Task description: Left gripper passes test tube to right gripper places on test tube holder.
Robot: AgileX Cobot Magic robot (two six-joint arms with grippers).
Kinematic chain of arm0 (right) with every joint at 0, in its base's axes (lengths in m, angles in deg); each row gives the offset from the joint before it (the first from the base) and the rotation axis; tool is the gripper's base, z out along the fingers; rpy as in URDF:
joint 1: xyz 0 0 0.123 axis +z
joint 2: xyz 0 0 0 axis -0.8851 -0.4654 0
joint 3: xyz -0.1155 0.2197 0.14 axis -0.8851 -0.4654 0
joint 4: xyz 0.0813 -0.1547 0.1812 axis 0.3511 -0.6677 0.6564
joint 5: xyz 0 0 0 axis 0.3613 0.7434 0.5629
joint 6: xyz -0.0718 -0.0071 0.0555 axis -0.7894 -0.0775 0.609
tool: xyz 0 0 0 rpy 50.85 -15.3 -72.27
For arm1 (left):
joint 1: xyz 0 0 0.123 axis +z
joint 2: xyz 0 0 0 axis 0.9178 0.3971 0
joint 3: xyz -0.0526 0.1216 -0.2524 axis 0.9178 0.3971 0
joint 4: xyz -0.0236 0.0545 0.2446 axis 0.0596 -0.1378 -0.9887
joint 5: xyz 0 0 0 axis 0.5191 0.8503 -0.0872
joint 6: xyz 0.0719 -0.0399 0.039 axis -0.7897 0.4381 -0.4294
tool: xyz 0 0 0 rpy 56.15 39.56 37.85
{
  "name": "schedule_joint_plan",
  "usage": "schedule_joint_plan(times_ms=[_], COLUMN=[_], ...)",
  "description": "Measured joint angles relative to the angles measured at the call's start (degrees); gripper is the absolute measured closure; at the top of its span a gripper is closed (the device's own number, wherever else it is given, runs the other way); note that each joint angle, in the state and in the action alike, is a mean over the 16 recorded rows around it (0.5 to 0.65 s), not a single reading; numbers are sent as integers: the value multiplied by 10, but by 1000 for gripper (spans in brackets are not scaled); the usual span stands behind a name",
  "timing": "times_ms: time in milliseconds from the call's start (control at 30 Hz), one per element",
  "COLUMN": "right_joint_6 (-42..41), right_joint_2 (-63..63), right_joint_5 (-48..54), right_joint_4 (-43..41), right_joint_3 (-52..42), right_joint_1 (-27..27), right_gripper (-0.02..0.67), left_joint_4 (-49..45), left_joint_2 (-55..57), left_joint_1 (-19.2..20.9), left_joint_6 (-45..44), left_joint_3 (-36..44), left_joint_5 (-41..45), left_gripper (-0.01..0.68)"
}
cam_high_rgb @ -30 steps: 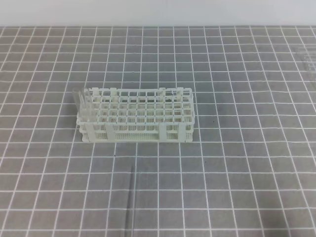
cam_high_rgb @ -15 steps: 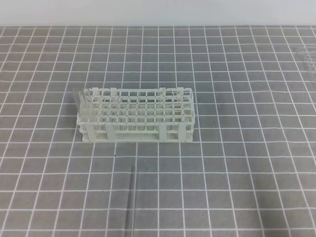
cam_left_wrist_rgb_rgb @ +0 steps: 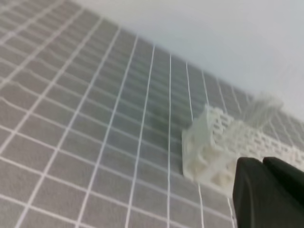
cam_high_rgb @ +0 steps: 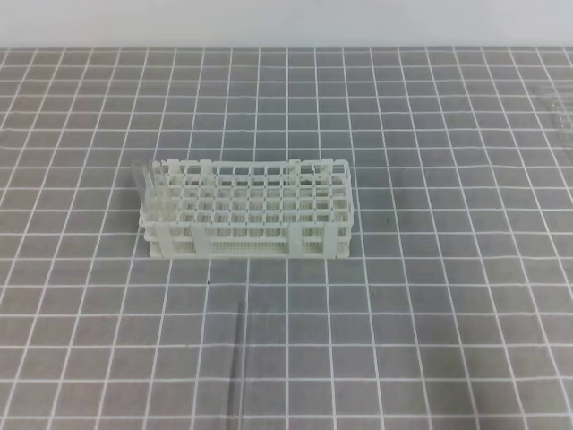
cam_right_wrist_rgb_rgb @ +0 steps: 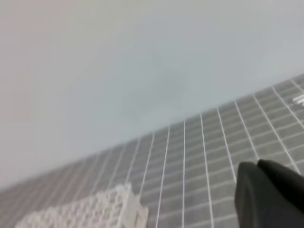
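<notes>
Step in hand: nothing is being carried yet; judged as the opening, ahead of the pick-up.
Test tube [cam_high_rgb: 238, 367]: lying flat on the gridded surface [cam_high_rgb: 448, 269], in front of the rack and well apart from it, nearly see-through, running toward the near edge.
Test tube holder [cam_high_rgb: 246, 218]: white lattice rack sitting mid-surface; at least one clear tube [cam_high_rgb: 143, 184] is standing in its left end, leaning slightly; the other holes are appearing vacant.
Left hand [cam_left_wrist_rgb_rgb: 268, 192]: showing only in its wrist view as dark jaws pressed together, gripping nothing, hanging beside the rack's end.
Right hand [cam_right_wrist_rgb_rgb: 266, 192]: jaws together, holding nothing, pointing over the far surface with the rack low in its view.
Next move, as judged: the left hand is needing to spread its jaws, drop over the lying tube and close across its width; the glass is looking slippery and prone to rolling.
</notes>
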Motion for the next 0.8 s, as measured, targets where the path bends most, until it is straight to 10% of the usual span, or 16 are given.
schedule_joint_plan(times_ms=[800], right_joint_6=[-37], right_joint_2=[-285], right_joint_5=[289], right_joint_4=[-129], right_joint_3=[210], right_joint_1=[0], right_gripper=[663], left_joint_4=[89], left_joint_2=[446], left_joint_1=[-146], left_joint_6=[-164], left_joint_3=[-289], left_joint_5=[275], left_gripper=[675])
